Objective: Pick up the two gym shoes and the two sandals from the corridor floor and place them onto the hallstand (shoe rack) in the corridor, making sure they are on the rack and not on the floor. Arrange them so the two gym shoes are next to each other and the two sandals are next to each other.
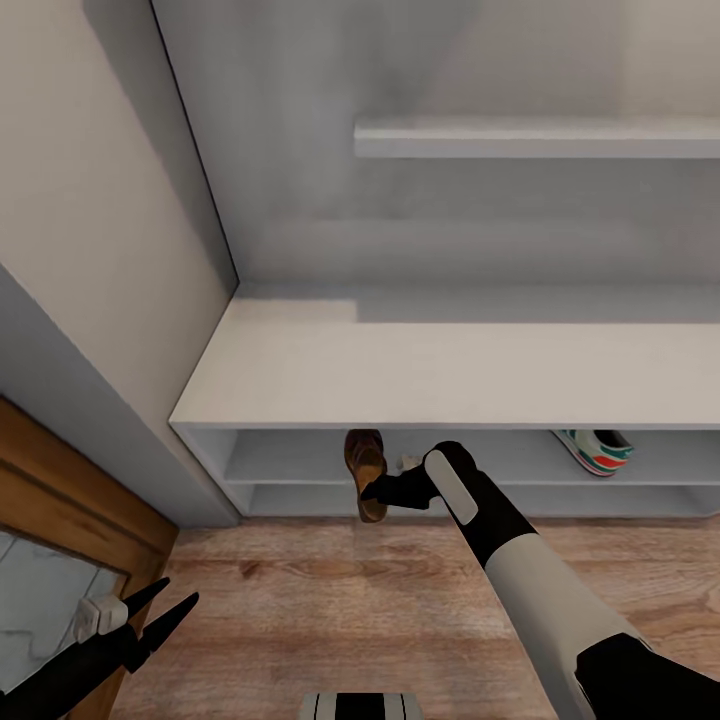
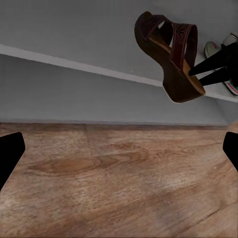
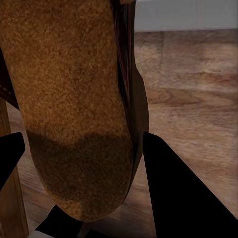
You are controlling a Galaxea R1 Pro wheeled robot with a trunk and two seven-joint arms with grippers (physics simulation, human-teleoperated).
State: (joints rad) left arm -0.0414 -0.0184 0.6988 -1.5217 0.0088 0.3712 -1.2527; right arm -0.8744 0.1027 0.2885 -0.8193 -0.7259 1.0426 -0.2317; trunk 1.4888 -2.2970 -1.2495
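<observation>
- The right gripper [image 1: 372,492] pinches the heel end of one sandal [image 1: 365,472]; its jaws are pressed on both sides of the sole, and the sandal hangs tilted, toe pointing into the hallstand [image 1: 300,375].
- The sandal is at the front edge of the hallstand's upper open shelf, partly under the bench top; whether its toe already rests on the shelf board I cannot tell.
- To do this step well, I think the arm should push the sandal deeper into the hallstand and level it before letting go, so that it does not tip out onto the corridor floor [image 1: 330,600].
- One gym shoe [image 1: 597,449] already lies on the same shelf, well to the right; keep the sandal apart from it and leave room beside for the second sandal.
- The left gripper [image 1: 160,612] hangs over the floor in front of the hallstand's left end, jaws spread, holding nothing.
</observation>
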